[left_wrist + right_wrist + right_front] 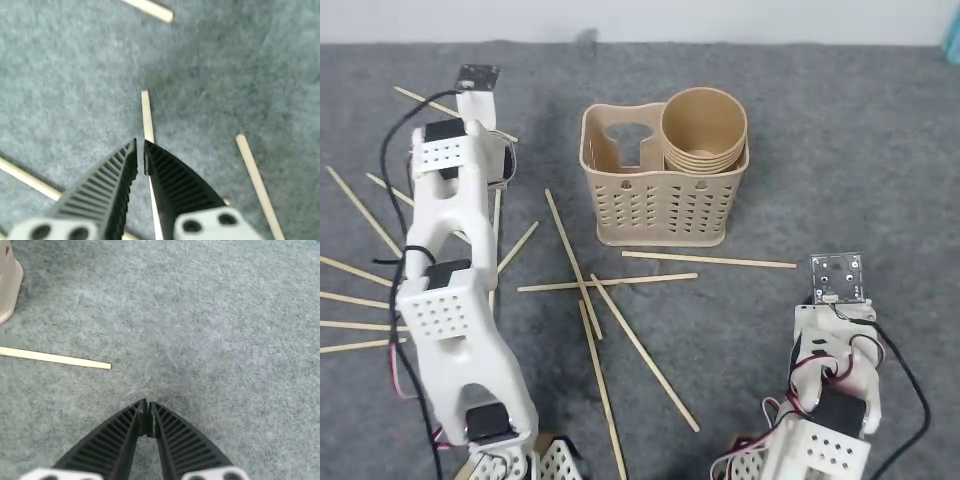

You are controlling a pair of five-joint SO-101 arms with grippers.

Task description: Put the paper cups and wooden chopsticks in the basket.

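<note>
Left jaws were closed above a chopstick [146,110], empty; right jaws were closed, empty. Next move likely required opening the left jaws to grip it.

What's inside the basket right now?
A stack of paper cups sits in the basket's right compartment. The left compartment's floor is hidden by the wall, and the cups cover whatever lies beneath them.

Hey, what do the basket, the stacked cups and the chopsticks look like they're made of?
The basket: likely moulded plastic, matte beige, slotted walls. The cups: paper by the look, matte brown, thin stacked rims. The chopsticks: pale bare wood or bamboo, seemingly unvarnished.
</note>
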